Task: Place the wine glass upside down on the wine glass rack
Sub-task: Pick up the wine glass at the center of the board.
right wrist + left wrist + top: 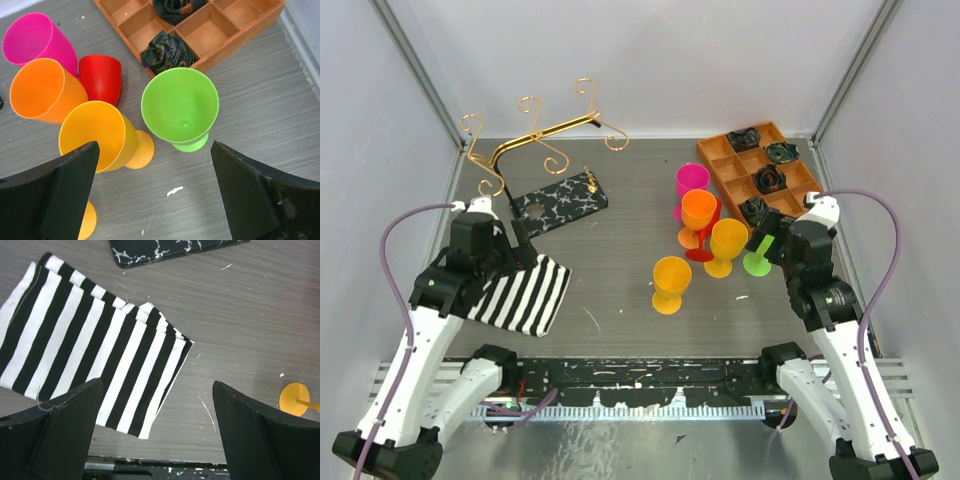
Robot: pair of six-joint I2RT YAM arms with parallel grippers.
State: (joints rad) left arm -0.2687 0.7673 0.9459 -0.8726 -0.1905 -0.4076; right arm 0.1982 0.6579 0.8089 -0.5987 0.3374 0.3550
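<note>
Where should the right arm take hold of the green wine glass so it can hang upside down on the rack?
Grip the green wine glass across its bowl, coming down from above. It stands upright under the open jaws, the yellow glass stands close beside it, and stem and foot should probably stay free for the rack.

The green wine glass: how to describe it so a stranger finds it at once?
Look at the orange compartment tray at the table's far right. A group of coloured glasses sits beside it. The green wine glass is upright at the group's right end, the only green one.
</note>
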